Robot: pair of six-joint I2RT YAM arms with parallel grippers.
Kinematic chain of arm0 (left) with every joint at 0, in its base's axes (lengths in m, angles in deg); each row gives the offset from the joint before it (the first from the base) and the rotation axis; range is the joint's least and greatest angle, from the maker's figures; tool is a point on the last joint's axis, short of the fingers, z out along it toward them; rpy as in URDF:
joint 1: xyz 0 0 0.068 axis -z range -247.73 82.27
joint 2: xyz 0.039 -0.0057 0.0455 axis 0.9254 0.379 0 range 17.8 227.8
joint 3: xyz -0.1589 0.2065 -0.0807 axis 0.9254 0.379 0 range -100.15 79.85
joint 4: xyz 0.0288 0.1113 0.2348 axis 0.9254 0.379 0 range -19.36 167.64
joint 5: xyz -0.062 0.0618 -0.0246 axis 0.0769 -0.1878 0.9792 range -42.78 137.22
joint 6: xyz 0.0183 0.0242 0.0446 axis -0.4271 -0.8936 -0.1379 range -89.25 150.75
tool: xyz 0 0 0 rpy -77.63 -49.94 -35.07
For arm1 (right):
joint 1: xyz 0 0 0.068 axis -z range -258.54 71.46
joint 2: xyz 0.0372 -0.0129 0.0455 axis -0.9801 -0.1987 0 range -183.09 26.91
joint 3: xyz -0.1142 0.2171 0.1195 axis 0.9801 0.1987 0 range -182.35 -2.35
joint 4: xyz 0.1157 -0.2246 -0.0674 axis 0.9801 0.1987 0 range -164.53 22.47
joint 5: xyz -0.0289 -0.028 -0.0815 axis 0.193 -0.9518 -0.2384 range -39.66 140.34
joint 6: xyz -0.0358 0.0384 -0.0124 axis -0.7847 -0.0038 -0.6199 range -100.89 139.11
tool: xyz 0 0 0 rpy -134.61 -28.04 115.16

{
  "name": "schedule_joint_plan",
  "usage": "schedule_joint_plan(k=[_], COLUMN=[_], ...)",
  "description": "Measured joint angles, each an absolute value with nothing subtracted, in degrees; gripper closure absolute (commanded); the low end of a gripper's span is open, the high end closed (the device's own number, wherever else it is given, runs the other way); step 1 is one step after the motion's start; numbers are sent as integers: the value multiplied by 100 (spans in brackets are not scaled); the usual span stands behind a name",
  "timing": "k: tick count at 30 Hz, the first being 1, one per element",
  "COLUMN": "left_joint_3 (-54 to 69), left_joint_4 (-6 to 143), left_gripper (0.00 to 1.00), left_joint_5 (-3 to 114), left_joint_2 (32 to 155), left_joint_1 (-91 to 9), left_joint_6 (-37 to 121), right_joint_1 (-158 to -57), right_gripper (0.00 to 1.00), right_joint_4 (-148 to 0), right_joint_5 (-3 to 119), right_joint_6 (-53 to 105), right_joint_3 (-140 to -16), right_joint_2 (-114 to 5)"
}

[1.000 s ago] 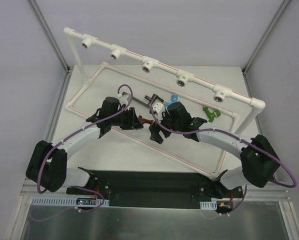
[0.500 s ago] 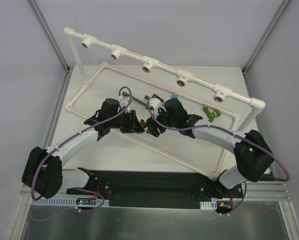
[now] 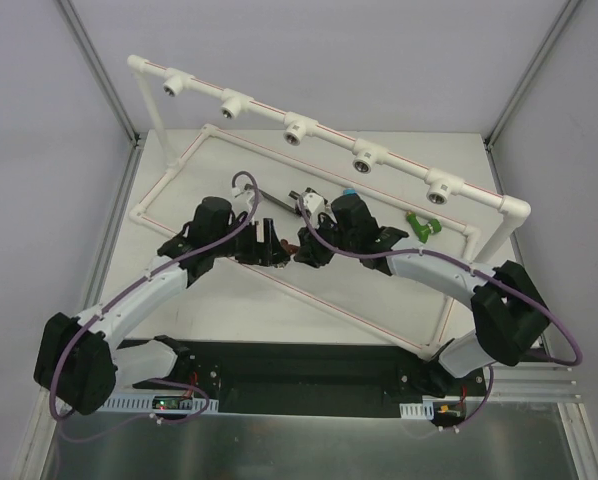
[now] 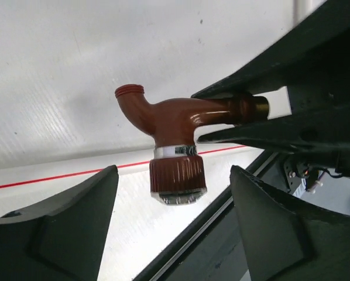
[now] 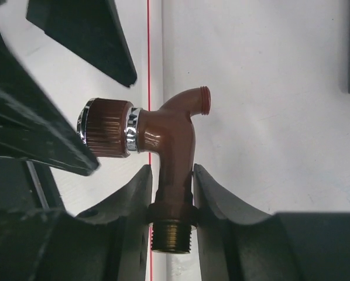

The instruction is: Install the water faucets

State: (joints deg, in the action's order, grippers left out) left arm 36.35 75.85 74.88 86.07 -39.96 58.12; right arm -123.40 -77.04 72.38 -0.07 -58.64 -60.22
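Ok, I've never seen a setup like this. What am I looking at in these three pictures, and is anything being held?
These are two robot arms bolted at the near edge of a table, each ending in a two-finger gripper. The wide picture comes from a fixed camera above. The two close-ups come from cameras on the wrists. On the table stands a white pipe frame with round sockets, and a blue tap and a green tap lie by it. The right gripper is clamped on the stem of a red-brown tap, next to its brass thread. The left gripper stands open either side of that tap's knob, not touching it.
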Motion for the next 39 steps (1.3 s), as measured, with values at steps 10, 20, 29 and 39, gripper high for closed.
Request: schedule_joint_plan(k=[10,20,29,39], left_joint_3=[3700,4389,4362,3938], left_joint_4=[7395,7353,7386,7008], left_gripper=[1,1,1,20], left_joint_5=[6793,7556,8535,8721], left_joint_2=[6159,4900,5390,6209], left_joint_1=[-3993,-3993,-3939,-3423], left_joint_6=[3799,1421,114,-314], right_joint_1=[-11842,-11848,-11879,-12032], right_gripper=[98,98,98,98], right_joint_4=[-7732,-7732,-7732,-7796], right_joint_5=[7852,8421,9072,9498], right_joint_6=[1126,2015,2253,2406], right_joint_3=[-5864,-5864,-5893,-5967], right_joint_2=[-5279,-4836,-4652,-4639])
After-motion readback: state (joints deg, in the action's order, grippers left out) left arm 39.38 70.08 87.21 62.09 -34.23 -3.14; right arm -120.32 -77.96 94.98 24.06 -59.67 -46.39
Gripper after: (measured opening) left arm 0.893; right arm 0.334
